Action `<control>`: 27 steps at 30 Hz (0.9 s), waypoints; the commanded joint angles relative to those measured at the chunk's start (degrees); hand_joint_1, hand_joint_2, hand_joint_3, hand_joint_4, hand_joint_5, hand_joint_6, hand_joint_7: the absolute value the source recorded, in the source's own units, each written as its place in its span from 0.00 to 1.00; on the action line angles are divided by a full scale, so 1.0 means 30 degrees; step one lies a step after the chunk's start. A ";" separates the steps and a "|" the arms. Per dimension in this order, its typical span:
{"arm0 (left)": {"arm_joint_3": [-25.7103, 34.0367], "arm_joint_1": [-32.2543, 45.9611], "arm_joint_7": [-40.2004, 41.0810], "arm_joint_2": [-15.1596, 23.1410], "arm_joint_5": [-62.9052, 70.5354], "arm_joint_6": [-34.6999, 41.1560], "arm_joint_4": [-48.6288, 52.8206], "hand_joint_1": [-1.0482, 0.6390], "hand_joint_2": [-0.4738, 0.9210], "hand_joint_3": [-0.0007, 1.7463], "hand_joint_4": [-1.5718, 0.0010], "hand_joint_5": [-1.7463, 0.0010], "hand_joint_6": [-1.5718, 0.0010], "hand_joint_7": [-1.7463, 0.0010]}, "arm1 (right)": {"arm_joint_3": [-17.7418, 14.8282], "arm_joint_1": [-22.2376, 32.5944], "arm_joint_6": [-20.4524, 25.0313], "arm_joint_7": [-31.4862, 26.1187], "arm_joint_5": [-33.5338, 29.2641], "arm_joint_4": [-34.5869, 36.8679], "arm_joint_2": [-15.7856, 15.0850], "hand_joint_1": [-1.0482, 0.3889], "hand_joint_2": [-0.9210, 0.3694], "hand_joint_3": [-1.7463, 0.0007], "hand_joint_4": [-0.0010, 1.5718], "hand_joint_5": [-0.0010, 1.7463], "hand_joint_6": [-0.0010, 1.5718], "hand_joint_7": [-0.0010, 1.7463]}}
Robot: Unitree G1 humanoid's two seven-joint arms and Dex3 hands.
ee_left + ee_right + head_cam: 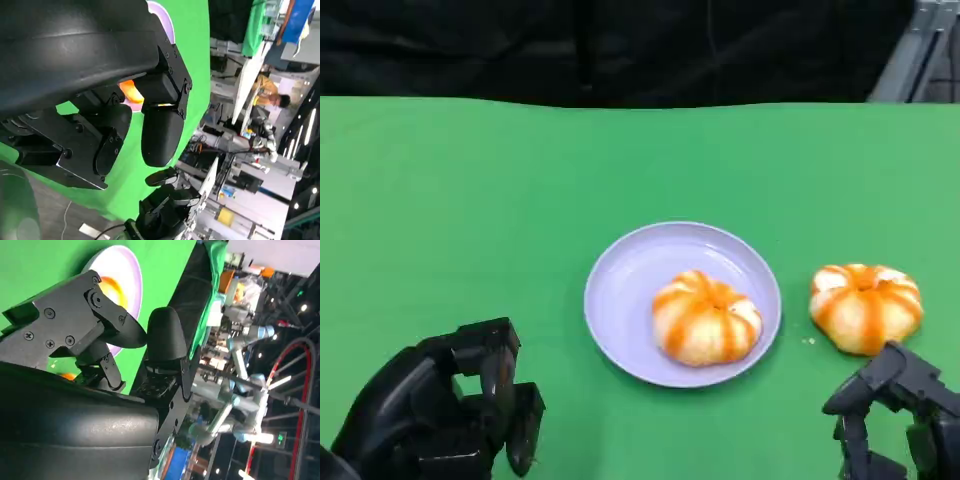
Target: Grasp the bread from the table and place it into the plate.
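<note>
Head view had two bread buns and one plate on the green table [470, 200], so that's the full count. Both buns were the same kind, pale with orange stripes running down from the top. One bun [706, 318] sat inside the lavender plate [620, 290], toward its right side. The other bun [865, 306] was on the cloth just beside the plate's right rim, not touching it, with a crumb or two next to it.

No brands, labels or writing readable anywhere on the buns or plate.

Left hand [455, 410] was low at the near left, well apart from the plate, fingers curled in with nothing in them. Right hand [895, 415] was at the near right, just short of the loose bun, fingers nearly closed and holding nothing; it probably wasn't touching the bun, but the angle made that hard to call.

Left wrist view caught a person [272, 95] in yellow, way off behind the table.
</note>
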 commanded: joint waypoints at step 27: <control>0.0410 0.0623 0.0328 -0.0184 0.0434 -0.1645 0.0325 0.77 0.77 0.94 0.32 0.00 0.41 0.00 | -0.0090 -0.0076 -0.0357 0.0477 0.0831 0.0434 -0.0306 0.67 0.30 0.30 0.54 1.00 0.47 0.87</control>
